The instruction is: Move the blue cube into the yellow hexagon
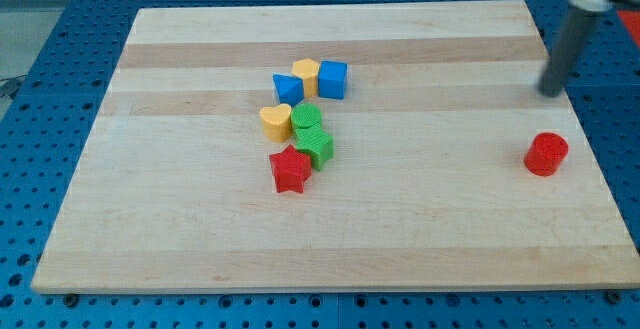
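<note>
The blue cube (333, 79) sits near the board's middle, touching the right side of the yellow hexagon (306, 74). A second blue block (288, 89) of unclear shape touches the hexagon's lower left. My tip (550, 93) is at the view's right, far to the right of the cube and above the red cylinder (546, 154).
A yellow heart (276, 121), two green blocks (307, 120) (316, 147) and a red star (290, 170) form a chain below the hexagon. The wooden board (180, 219) lies on a blue perforated table.
</note>
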`<state>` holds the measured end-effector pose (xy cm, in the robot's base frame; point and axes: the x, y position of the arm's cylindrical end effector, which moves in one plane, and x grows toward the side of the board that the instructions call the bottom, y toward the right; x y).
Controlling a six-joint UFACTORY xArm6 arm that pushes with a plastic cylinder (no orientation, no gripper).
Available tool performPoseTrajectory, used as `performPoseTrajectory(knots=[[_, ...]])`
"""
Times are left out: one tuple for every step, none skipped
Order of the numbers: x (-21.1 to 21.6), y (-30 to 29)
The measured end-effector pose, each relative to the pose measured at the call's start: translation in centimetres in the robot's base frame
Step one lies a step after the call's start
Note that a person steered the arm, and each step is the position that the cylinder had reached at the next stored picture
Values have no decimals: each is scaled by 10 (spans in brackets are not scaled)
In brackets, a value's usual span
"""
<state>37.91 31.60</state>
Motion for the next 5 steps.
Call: performPoseTrajectory(knots=[[4, 28], [88, 5], [125, -8], [125, -9], [125, -43]])
